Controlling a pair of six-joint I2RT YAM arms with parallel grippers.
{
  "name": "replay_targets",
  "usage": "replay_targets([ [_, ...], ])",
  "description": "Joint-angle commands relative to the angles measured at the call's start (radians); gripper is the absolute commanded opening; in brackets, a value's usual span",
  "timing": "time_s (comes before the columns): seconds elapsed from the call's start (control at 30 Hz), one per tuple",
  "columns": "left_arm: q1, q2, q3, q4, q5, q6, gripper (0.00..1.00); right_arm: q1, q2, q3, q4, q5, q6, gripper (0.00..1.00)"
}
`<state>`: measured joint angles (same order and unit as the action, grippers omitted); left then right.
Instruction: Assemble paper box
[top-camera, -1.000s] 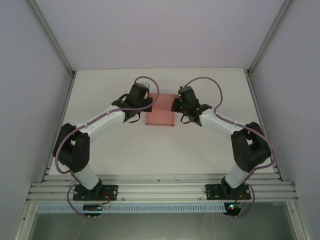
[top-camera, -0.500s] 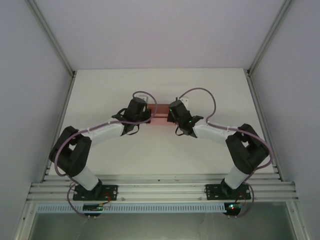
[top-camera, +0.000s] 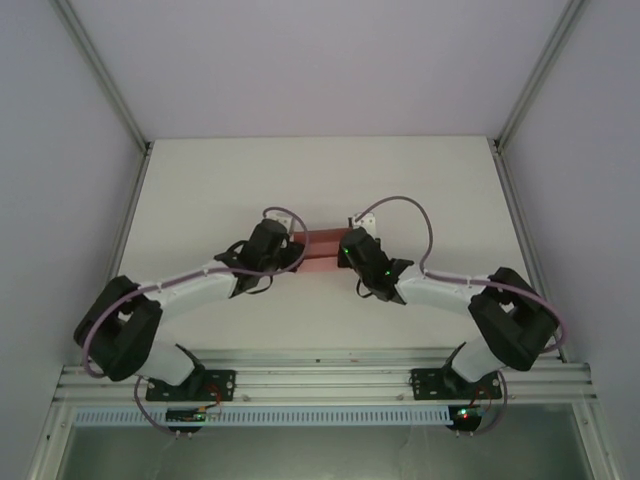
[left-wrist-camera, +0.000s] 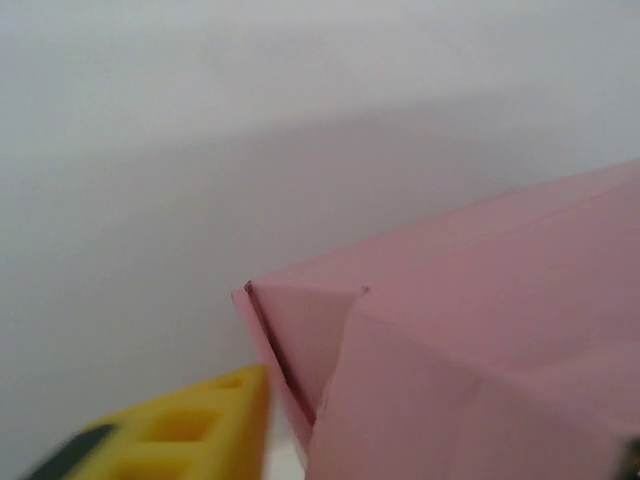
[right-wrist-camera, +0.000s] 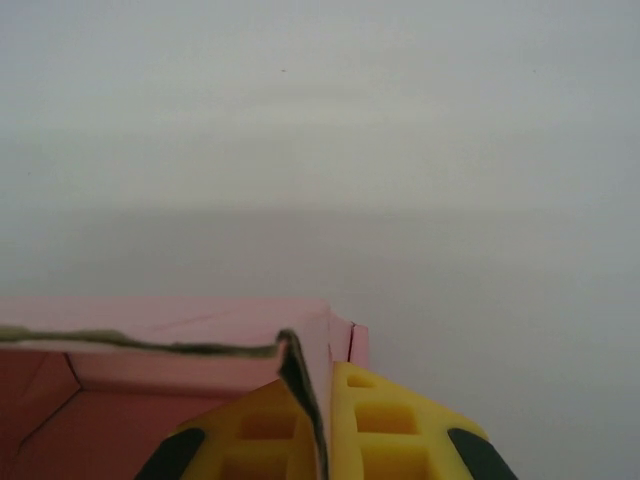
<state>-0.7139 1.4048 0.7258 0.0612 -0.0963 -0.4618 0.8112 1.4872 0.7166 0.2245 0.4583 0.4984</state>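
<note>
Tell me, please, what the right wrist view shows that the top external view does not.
Right wrist view: close up, two yellow fingers pinch one wall of the paper box, whose hollow inside is visible. Top external view: the left gripper and the right gripper meet at the box's ends over the white table. Shared: the pink box itself.

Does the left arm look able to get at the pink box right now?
Likely yes: the left gripper sits at the left end of the box, a yellow finger beside the paper edge, nothing between them.
</note>
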Motion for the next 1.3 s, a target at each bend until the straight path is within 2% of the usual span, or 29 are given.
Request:
replay_targets([
  [0.0,-0.005,-0.093,-0.027,-0.022,0.065,-0.022,0.5,0.031,-0.018,-0.041,0.025,0.032,-0.069,0.02],
  [0.23,-0.028,-0.281,-0.055,-0.156,0.098,-0.063,0.97,0.094,-0.027,-0.068,0.0,0.102,-0.061,0.05],
  [0.27,-0.028,-0.304,-0.054,-0.178,0.093,-0.08,1.0,0.097,-0.028,-0.074,0.006,0.095,-0.054,0.06],
  [0.5,-0.026,-0.355,0.026,-0.395,0.028,-0.225,0.99,0.107,-0.041,-0.076,-0.014,0.063,-0.052,0.14],
  [0.67,-0.017,-0.343,0.069,-0.458,0.009,-0.31,1.0,0.115,-0.058,-0.073,-0.03,0.064,-0.043,0.2],
  [0.8,0.014,-0.329,0.056,-0.446,0.031,-0.363,1.0,0.126,-0.061,-0.086,-0.02,0.057,-0.04,0.19],
  [1.0,0.097,-0.256,0.01,-0.348,0.161,-0.405,1.0,0.138,-0.061,-0.1,-0.02,0.048,-0.033,0.19],
  [1.27,0.107,-0.145,-0.039,-0.193,0.287,-0.426,0.98,0.146,-0.062,-0.12,-0.038,0.037,-0.023,0.19],
])
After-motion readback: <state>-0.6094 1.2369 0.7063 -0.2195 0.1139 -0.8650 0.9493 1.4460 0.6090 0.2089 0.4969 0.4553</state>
